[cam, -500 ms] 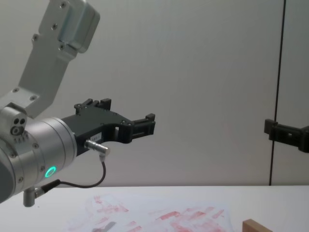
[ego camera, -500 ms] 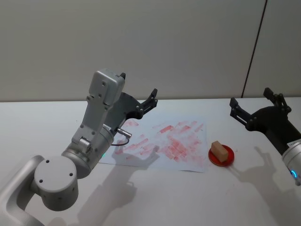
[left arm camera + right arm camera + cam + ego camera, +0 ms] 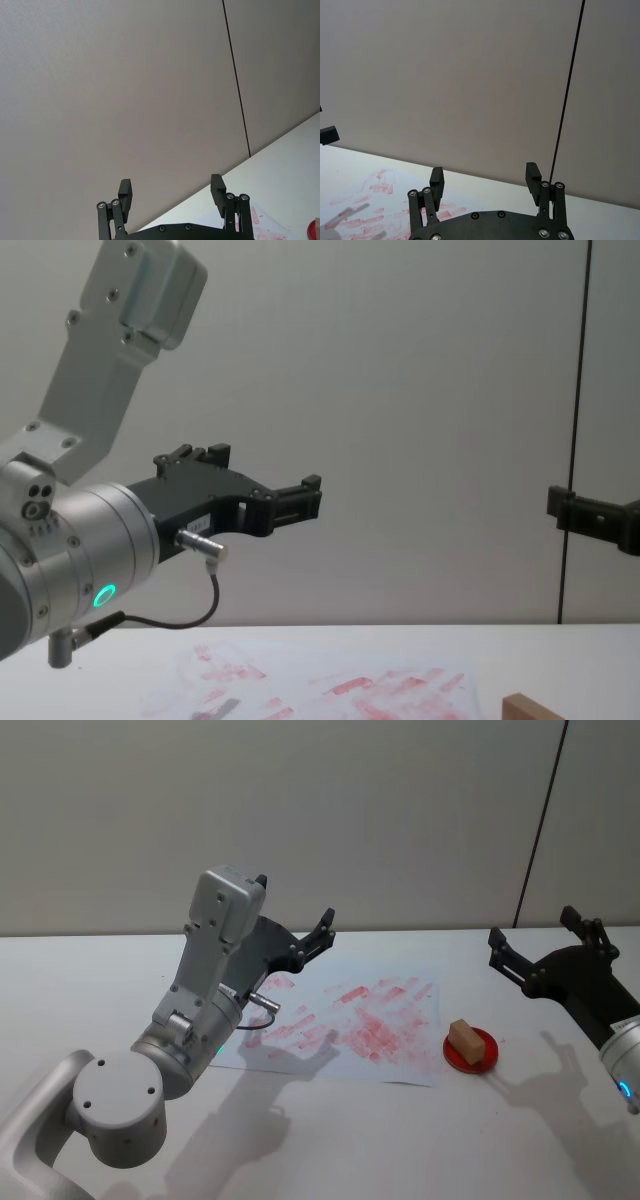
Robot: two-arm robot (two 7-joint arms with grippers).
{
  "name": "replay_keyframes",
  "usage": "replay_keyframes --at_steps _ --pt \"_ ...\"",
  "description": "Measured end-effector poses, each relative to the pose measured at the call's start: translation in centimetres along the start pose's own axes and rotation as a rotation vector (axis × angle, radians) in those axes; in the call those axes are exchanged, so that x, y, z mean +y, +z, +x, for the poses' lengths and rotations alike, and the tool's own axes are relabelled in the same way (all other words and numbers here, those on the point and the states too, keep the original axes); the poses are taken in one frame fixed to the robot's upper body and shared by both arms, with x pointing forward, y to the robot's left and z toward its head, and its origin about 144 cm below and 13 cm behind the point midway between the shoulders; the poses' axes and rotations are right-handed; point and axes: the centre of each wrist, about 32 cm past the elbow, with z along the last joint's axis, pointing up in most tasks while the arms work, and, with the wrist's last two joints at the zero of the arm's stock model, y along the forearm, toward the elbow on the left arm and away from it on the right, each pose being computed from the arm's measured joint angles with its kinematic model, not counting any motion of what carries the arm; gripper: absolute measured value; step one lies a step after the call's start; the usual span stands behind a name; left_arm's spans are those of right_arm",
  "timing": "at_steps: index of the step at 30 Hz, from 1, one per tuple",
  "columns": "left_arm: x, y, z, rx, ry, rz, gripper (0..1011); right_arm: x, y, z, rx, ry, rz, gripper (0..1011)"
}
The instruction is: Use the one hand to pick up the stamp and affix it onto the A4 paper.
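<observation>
Black right gripper (image 3: 532, 926) is held raised right of the stamp (image 3: 466, 1038), spread wide, empty; left gripper (image 3: 296, 900) is parked likewise.

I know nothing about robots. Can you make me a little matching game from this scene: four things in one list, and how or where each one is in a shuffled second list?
Things:
1. stamp
2. paper
3. left gripper
4. right gripper

Descriptions:
a. open, raised, blue light on its arm
b. lying flat, covered in red prints
c. resting on the red dish
d. open, raised, green light on its arm

Pairs: 1-c, 2-b, 3-d, 4-a.
</observation>
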Motion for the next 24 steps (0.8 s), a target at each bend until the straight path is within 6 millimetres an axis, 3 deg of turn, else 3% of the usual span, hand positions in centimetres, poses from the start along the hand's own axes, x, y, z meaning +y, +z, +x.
replay_keyframes --at_steps 14,24 --pt "0.0 0.0 0.0 0.000 0.000 0.000 1001 -0.1 0.0 0.1 0.000 0.001 -0.006 1001" --pt "0.0 0.0 0.0 0.000 0.000 0.000 1001 -0.7 0.3 1.4 0.028 0.024 -0.084 1001"
